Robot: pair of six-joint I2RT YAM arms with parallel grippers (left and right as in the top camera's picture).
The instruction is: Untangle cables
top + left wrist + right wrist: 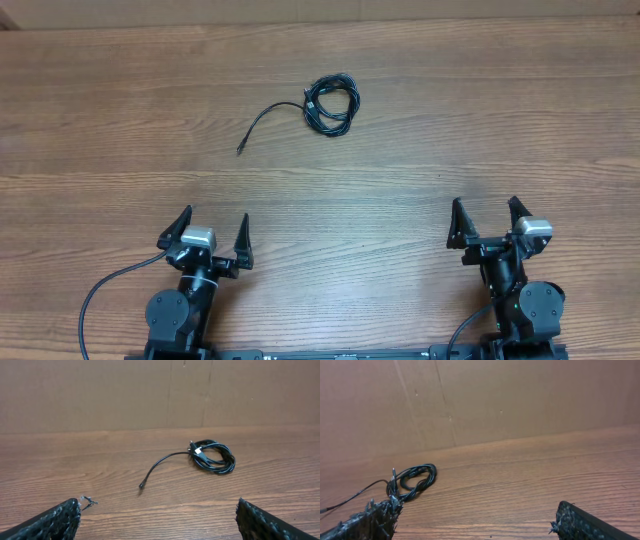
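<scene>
The wooden table (470,120) spreads out ahead of both arms. The left gripper (215,215) and the right gripper (486,203) sit at its near side, each with jaws spread wide and holding nothing. The cables (322,108) lie coiled well ahead, to the left gripper's right and the right gripper's left. One loose tail ends in a small plug (241,150) ahead of the left gripper.

You're looking at a smooth, matt wood-grain tabletop (100,120), slightly glossy black plastic-coated cables (199,453), and a dull brown cardboard wall (100,395).
</scene>
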